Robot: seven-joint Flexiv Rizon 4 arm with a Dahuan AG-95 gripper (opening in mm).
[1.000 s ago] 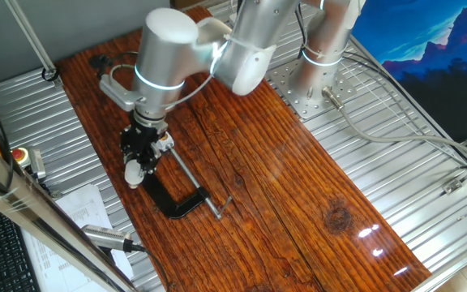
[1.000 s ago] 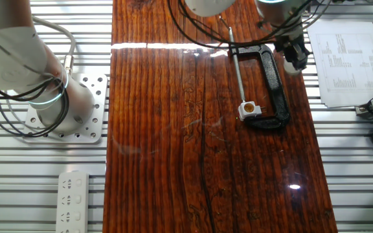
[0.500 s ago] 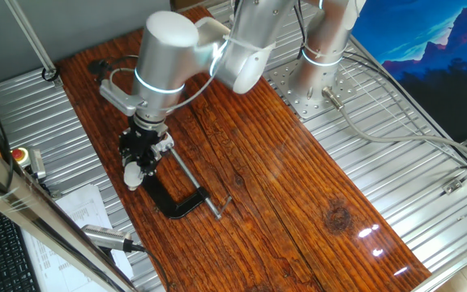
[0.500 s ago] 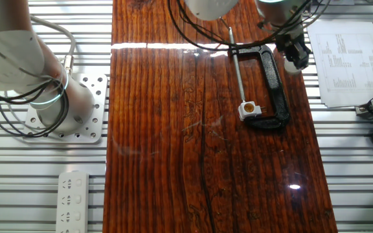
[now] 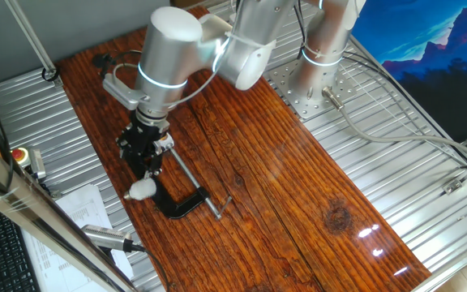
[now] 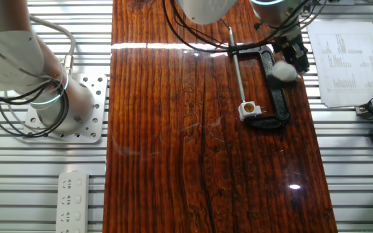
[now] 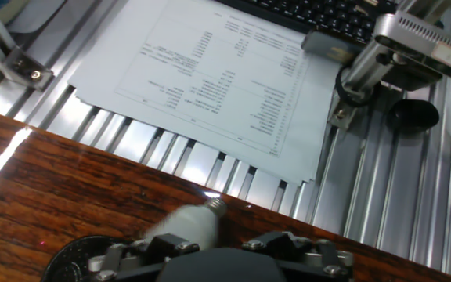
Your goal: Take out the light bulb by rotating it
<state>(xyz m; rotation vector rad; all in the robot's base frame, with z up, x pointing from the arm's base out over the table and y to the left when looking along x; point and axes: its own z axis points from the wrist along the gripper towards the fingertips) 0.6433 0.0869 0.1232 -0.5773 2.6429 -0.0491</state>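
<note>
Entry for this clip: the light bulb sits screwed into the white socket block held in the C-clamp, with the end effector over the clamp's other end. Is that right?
Not quite. The light bulb is not in the socket block. The other fixed view shows the block's orange centre bare and the bulb, blurred, beside the end effector. The end effector is indeed over the other end of the C-clamp.

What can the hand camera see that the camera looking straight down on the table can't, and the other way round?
The hand view shows more of the keyboard beyond the printed paper.

Only the other fixed view shows the white socket block with its orange centre, the black C-clamp and the arm's base.

Both show the light bulb, blurred, just past the gripper, out of the socket, near the edge of the wooden table.
</note>
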